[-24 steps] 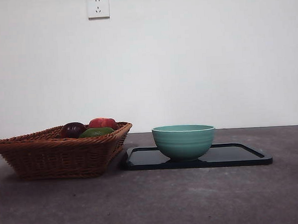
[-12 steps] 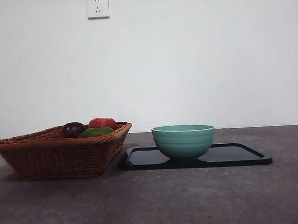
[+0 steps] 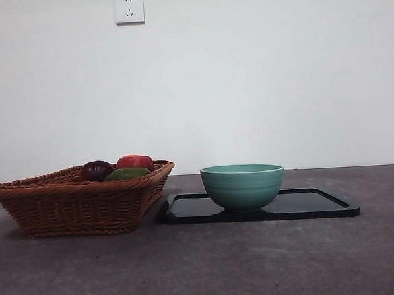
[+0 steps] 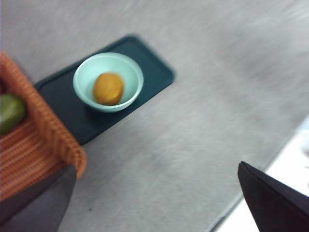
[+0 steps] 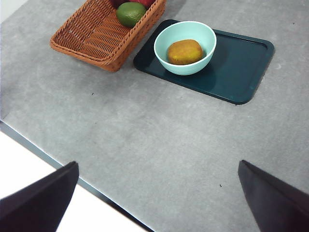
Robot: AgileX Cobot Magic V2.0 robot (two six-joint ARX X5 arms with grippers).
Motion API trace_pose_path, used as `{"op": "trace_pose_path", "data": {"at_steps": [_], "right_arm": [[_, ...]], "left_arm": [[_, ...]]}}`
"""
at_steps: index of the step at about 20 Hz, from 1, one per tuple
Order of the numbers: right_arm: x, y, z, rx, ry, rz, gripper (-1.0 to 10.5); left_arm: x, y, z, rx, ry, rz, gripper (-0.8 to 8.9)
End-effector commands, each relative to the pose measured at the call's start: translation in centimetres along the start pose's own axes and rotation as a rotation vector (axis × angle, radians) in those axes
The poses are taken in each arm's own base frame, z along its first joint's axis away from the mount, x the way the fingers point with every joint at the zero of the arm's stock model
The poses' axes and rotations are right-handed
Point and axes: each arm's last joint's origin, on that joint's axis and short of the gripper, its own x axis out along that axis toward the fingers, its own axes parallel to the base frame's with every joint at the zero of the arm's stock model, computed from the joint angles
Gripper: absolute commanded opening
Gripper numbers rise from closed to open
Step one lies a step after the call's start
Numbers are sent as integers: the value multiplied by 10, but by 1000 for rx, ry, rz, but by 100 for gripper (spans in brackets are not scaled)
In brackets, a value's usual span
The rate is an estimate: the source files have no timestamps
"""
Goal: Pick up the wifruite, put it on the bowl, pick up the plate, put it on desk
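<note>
Grey, faintly mottled surface fills the near part of the front view, bare up to the tray. That dark tray lies flat on it, and the bowl, mint green with faint ribs, stands on the tray's end nearest the basket. From the front nothing inside the bowl shows above its rim.

Seen from the right wrist, the orange-tan fruit lies in the bottom of the bowl, touching the glaze, and the bowl sits on the tray with a long stretch of bare tray beyond it. Beside the tray, just apart from its edge, is the brown wicker basket, holding a green fruit. In the front view a dark purple fruit and a red one show next to the green fruit above the basket's rim.

Both arms hang high above the surface, well apart from the bowl. The right pincer is spread wide and holds nothing. The left pincer is likewise wide and empty; its view is blurred, yet shows the fruit in the bowl.

Farthest back is a white wall with a socket above the basket.
</note>
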Motion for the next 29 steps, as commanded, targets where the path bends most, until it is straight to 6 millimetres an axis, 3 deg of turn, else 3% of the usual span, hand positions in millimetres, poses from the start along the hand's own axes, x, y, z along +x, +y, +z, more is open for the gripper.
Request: {"op": "trace_pose_path", "data": {"at_steps": [1,6,15,23,29], "right_arm": [[-1,1,1,11,-3,11,556],[-1,1,1,11,-3,11,556],[-1,0,0,12,11,7,556],[-1,0,0,12,9,5,556],[-1,0,0,12,10,5,556]], "left_arm": [[18,-5,17,-1,52,-17,559],[73,3,47,34,145,-47,557],[179,37,91,192,269,16,557],[260,63,80,289,346,22,557],[290,81,71,254,343,-31,557]]}}
